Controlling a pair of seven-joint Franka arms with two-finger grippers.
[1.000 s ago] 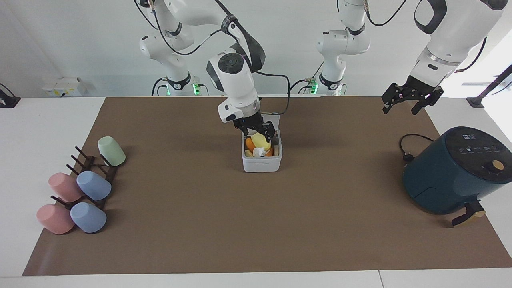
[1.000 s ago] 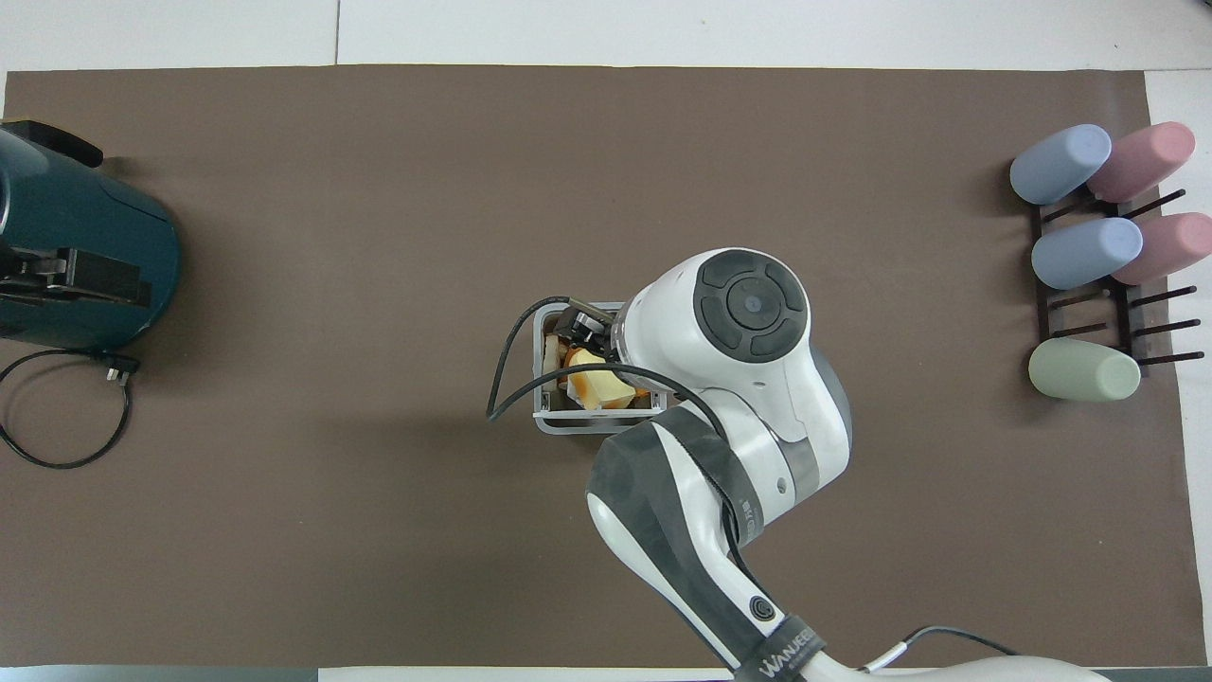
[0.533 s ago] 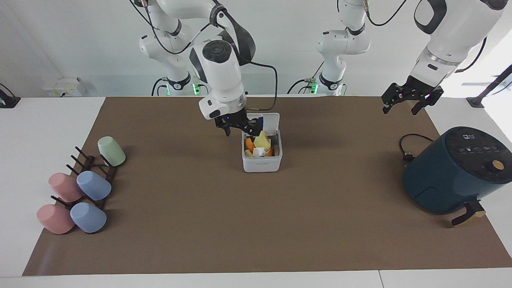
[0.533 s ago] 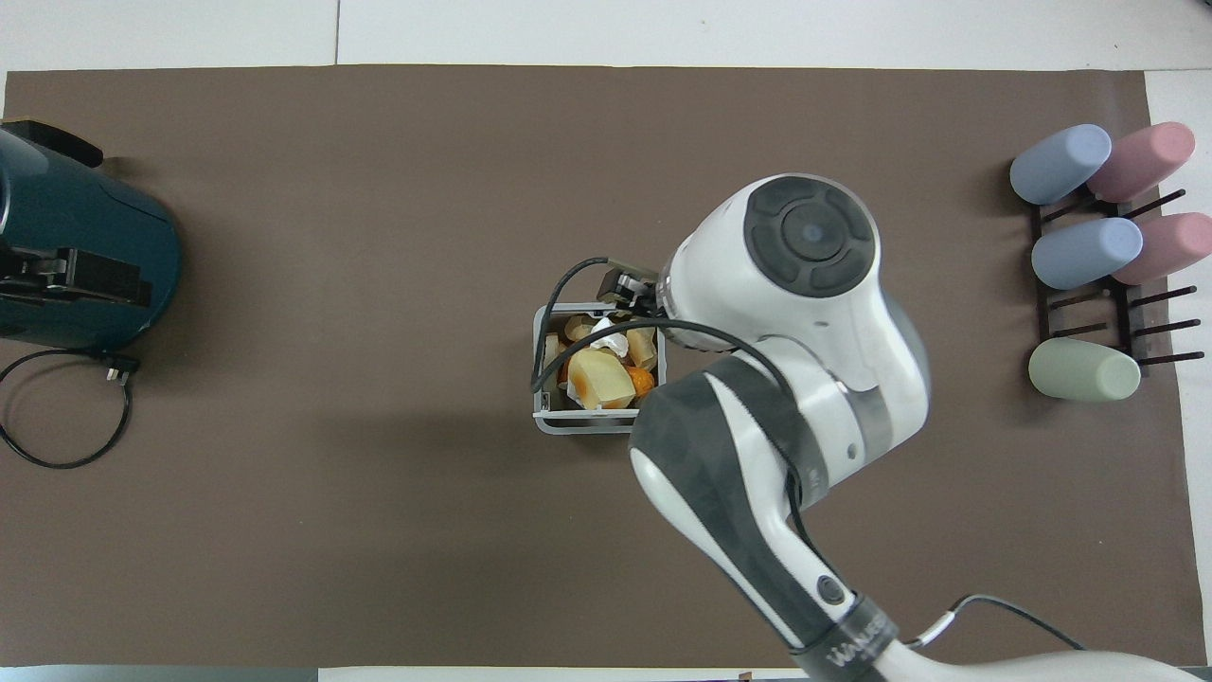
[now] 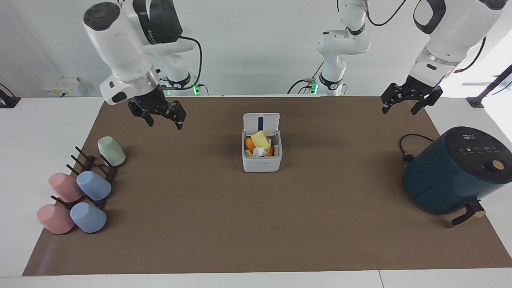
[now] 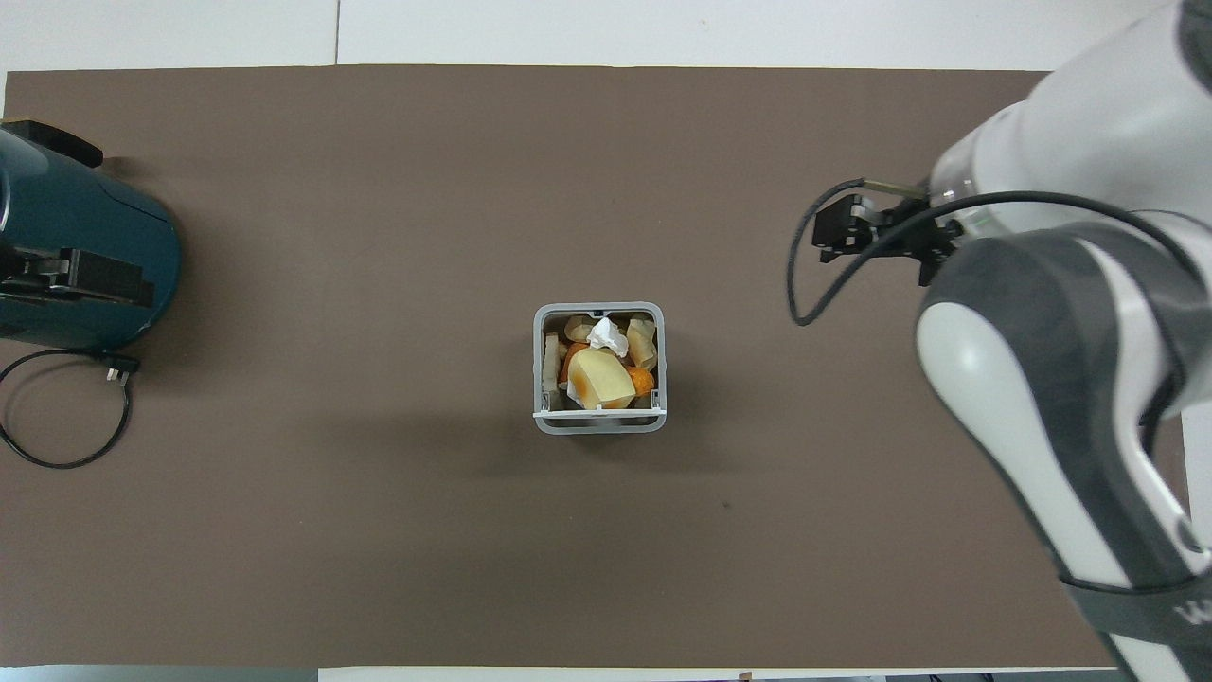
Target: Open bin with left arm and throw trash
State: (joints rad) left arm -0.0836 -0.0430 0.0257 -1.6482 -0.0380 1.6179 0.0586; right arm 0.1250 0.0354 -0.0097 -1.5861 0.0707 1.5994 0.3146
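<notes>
The white bin (image 5: 262, 162) stands mid-mat with its lid (image 5: 261, 121) swung up on the robots' side. Inside lies the trash: a pale-yellow wedge (image 5: 260, 139) on top, an orange piece (image 5: 250, 144) and a white tissue wad (image 5: 259, 152). The overhead view shows the bin's rim (image 6: 599, 309) around the yellow wedge (image 6: 599, 379) and tissue (image 6: 606, 333). My right gripper (image 5: 164, 120) (image 6: 831, 232) hangs open and empty above the mat, between the bin and the cup rack. My left gripper (image 5: 400, 109) waits open and raised near the air fryer.
A dark-teal air fryer (image 5: 456, 172) (image 6: 85, 237) with its cable (image 5: 408, 146) stands at the left arm's end. A rack with a green cup (image 5: 111, 151), blue cups (image 5: 93, 185) and pink cups (image 5: 64, 187) sits at the right arm's end.
My right gripper left the bin's opening, rising and swinging toward the cup rack; the yellow wedge stays in the bin. The left arm has not moved.
</notes>
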